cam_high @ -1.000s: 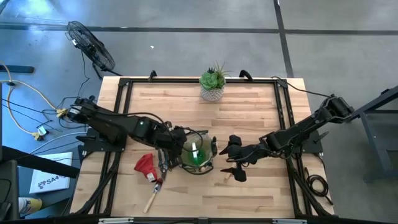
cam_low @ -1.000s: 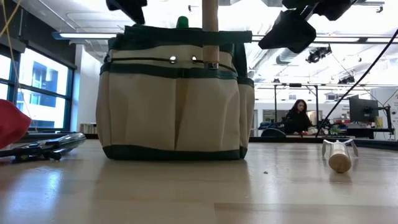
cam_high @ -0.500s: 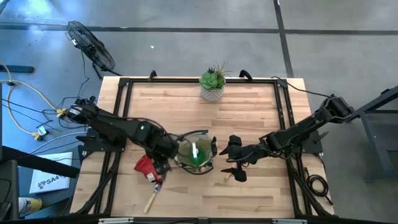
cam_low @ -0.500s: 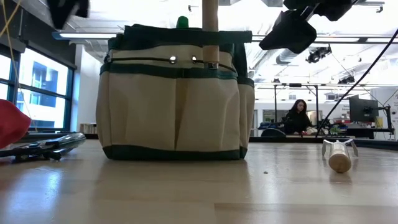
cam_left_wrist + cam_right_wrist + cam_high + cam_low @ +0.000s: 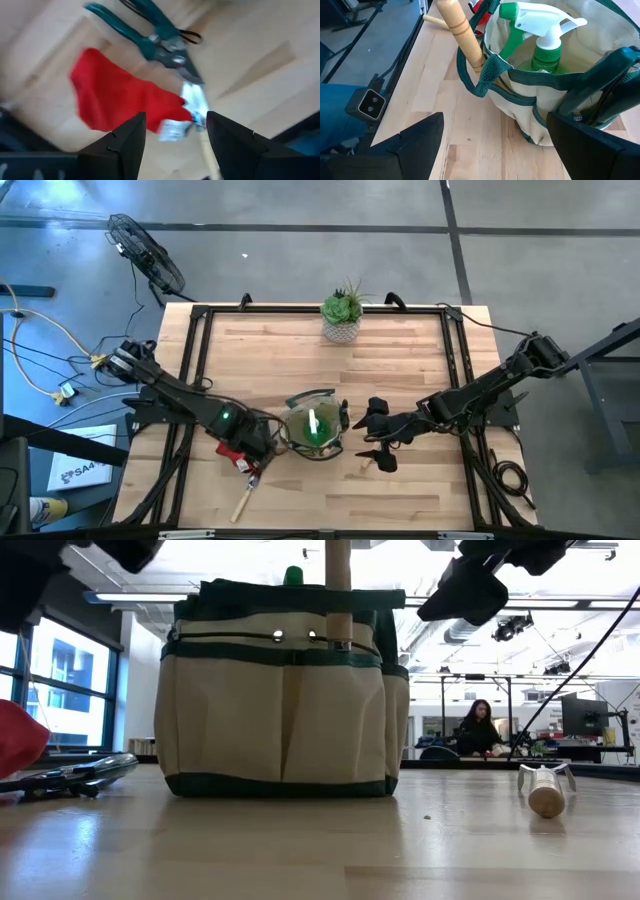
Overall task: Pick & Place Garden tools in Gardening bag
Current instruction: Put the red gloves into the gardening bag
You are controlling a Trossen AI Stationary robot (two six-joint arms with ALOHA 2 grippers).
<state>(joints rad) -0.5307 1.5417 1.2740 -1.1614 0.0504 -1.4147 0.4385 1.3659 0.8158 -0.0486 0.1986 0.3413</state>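
Far left of the high view: floor fan [image 5: 146,252] in the upper left, off the table, cables below it. Wooden table [image 5: 400,360] fills the centre.

Left gripper [image 5: 262,442] sits lower left of centre in the high view, over the red glove [image 5: 232,448]. Left wrist view: fingers [image 5: 127,142] spread apart with nothing between them, red glove [image 5: 117,102] directly beyond them, teal-handled pruners [image 5: 152,32] in the upper middle of that frame, beside the glove. A wooden-handled tool [image 5: 244,495] lies just below the glove in the high view, handle pointing to the lower left. In the low view the pruners [image 5: 70,775] lie flat on the table at the left edge, with the glove [image 5: 18,738] showing at the far left.

Centre: gardening bag [image 5: 314,425] stands upright just right of the left gripper, open top. Green spray bottle [image 5: 542,42] with white nozzle is inside it, and a wooden handle [image 5: 460,27] sticks up from an outside pocket. Low view: bag [image 5: 285,690] dominates centre-left, handle [image 5: 338,590] upright along its front.

Top centre of the high view: succulent in white pot [image 5: 342,315] at the table's far edge, well apart from the bag.

Right of centre: right gripper [image 5: 374,432] hangs just right of the bag, fingers [image 5: 600,150] wide apart, holding nothing. Another wooden-handled tool [image 5: 545,790] lies on the table at the low view's right. A person [image 5: 480,728] sits in the room behind.
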